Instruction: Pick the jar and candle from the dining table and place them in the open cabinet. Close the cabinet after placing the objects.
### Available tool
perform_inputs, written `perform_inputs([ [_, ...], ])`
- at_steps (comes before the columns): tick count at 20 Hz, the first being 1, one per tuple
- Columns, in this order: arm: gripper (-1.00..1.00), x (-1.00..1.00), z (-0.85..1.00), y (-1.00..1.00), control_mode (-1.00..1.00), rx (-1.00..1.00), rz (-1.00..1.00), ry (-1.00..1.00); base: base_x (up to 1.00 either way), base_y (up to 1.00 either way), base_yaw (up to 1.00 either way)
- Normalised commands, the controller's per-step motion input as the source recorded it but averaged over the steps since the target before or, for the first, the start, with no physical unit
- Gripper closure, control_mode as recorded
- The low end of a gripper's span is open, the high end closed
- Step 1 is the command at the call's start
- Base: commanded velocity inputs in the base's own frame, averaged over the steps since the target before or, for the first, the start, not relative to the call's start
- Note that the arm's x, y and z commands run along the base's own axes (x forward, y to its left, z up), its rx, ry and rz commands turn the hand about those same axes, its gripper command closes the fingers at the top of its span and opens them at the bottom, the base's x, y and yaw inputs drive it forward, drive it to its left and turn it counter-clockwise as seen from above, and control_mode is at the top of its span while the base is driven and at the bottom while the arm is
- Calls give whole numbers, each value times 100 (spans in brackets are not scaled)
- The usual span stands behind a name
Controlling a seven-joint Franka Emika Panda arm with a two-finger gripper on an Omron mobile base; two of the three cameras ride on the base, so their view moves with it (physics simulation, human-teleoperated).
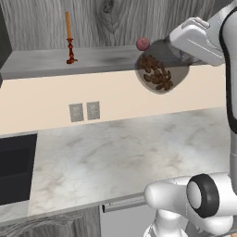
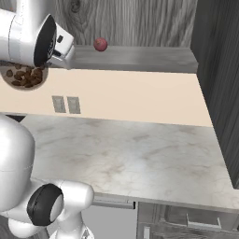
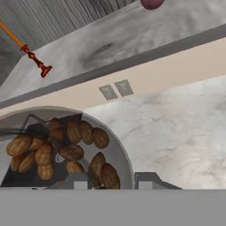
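My gripper (image 3: 110, 180) is shut on the jar (image 1: 158, 73), a clear glass jar of brown nuts. It hangs tilted at the front edge of the cabinet's grey shelf (image 1: 102, 59), its belly just below the shelf lip. From the right base the jar (image 2: 22, 77) sits under the white hand, and in the hand view the jar (image 3: 57, 145) lies between the fingertips (image 3: 76, 181). The orange candle (image 1: 69, 38) in its dark red holder stands upright on the shelf's left part; the hand view has the candle (image 3: 31, 55) at far left. The dining table is out of view.
A small red ball (image 1: 142, 43) rests on the shelf just left of the jar. A cabinet door (image 2: 219, 74) stands open at the right. Below lie a marble counter (image 1: 120, 157) with a black sink (image 1: 14, 169) and wall outlets (image 1: 84, 111).
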Motion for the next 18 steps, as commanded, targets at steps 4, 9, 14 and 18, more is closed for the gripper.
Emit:
perform_inputs([
  [4,100,7,7,0,-100,0,0,-11,0,0,0],
  [9,100,0,23,0,-100,1,0,-12,0,0,0],
  [14,100,3,13,0,-100,1,-1,-16,0,0,0],
  [18,100,29,0,0,-100,0,-4,-8,0,0,0],
])
